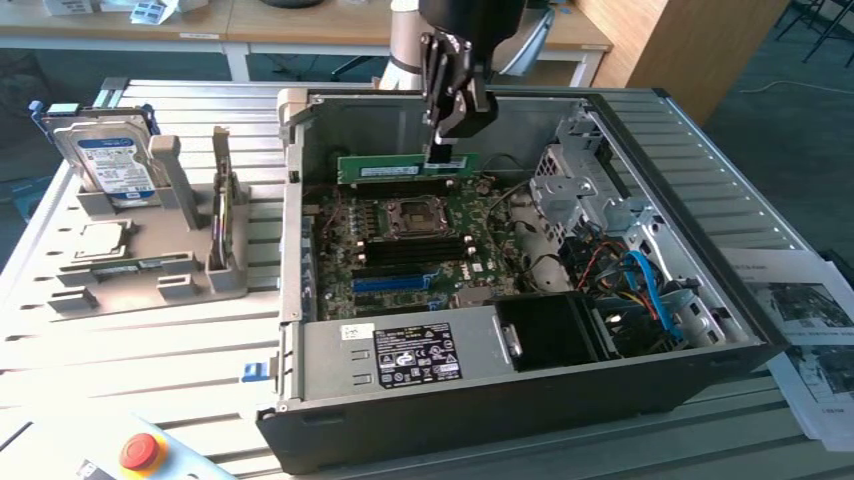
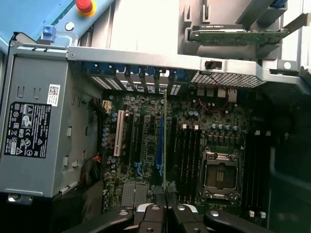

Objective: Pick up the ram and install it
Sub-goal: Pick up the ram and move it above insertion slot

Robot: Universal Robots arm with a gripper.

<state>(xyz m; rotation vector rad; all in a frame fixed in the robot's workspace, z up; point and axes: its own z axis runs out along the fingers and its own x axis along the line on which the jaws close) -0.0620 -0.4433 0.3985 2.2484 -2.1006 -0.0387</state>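
The ram (image 1: pixel 400 168), a long narrow green stick, hangs level inside the open computer case (image 1: pixel 747 345), above the far part of the motherboard (image 1: pixel 461 265). My gripper (image 1: pixel 445 152) comes down from above and is shut on the stick's top edge near its end on the exterior view's right. In the wrist view the ram (image 2: pixel 165 141) appears edge-on as a thin green line running out from between my fingertips (image 2: pixel 165 209). It lies parallel to the black memory slots (image 2: pixel 187 150) and beside the processor socket (image 2: pixel 221 174). The stick is clear of the board.
A grey holder (image 1: pixel 147 270) at the exterior view's left carries a blue-labelled hard drive (image 1: pixel 114 160), a square silver chip (image 1: pixel 100 240) and a thin upright board (image 1: pixel 220 205). The power supply (image 1: pixel 400 355) fills the case's near side. A drive cage and cables (image 1: pixel 601 215) crowd the right.
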